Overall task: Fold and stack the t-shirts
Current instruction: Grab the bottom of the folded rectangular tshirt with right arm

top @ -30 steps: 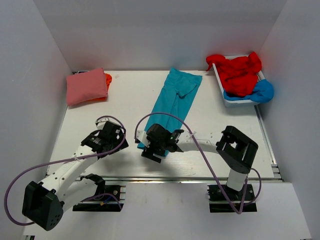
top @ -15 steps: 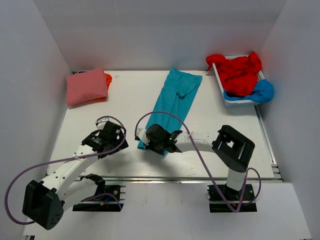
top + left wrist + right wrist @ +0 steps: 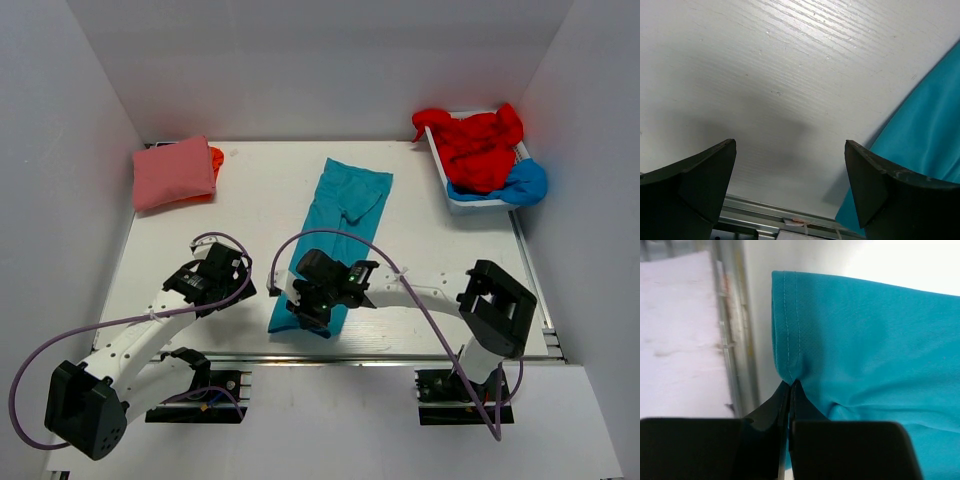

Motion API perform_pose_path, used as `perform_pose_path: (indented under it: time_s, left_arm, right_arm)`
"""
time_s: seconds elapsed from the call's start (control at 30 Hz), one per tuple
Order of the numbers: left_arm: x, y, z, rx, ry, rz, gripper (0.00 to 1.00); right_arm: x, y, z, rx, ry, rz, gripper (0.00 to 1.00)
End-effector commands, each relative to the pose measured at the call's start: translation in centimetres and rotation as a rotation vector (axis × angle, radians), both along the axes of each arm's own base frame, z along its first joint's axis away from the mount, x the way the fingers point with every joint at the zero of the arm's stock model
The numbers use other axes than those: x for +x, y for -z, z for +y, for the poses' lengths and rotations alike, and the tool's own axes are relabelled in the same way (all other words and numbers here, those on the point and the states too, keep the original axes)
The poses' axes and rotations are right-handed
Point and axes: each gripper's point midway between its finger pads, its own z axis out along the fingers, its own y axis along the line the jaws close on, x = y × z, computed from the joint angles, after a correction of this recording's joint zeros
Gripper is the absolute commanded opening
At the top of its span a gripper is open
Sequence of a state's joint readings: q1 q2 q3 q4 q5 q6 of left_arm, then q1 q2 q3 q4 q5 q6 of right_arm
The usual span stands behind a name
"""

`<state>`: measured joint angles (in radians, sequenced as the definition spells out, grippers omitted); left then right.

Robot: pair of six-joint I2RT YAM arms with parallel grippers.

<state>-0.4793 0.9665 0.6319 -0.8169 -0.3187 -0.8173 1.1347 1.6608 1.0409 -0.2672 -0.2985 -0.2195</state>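
White table (image 3: 250, 200), white walls. Far left, pink shirt (image 3: 173, 172) folded atop orange shirt (image 3: 215, 158) (stack begun). teal t-shirt (image 3: 345, 210) mid-table, narrow strip; right gripper (image 3: 790, 387) pinching near hem, left gripper (image 3: 790, 167) wide, empty. red shirt (image 3: 480, 145), blue shirt (image 3: 527, 182) heaped in tray (image 3: 455, 202), unfolded.

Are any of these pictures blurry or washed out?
Left wrist view: the left gripper is sharp-edged, its faint shadow on the table. Right wrist view: glare whitens the top right; the teal t-shirt shows sharp hem stitching. Top view: even, crisp.
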Motion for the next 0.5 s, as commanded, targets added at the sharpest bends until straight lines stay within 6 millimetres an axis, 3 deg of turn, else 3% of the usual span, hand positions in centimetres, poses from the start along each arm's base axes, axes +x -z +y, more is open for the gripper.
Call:
perform_pose_path:
  time_s: [0.0,0.13,0.2,0.47]
  left_arm:
    - [0.5,-1.0,0.2,-0.003,-0.023,-0.038,1.0]
    - [0.5,-0.9,0.2,0.006,-0.023,-0.02,1.0]
    - [0.5,-0.8,-0.2,-0.006,-0.006,-0.013,1.0]
    - [1.1,-0.4,-0.6,-0.008,-0.002,0.001,1.0]
  right_arm:
    - [-1.6,-2.8,0.5,0.049,-0.03,0.099,0.0]
    - [0.2,-2.9,0.2,0.033,0.043,0.059,0.0]
    - [2.5,-3.1,-0.1,0.023,0.12,0.018,0.0]
    - [7.9,-3.4,-1.1,0.04,0.279,0.028,0.0]
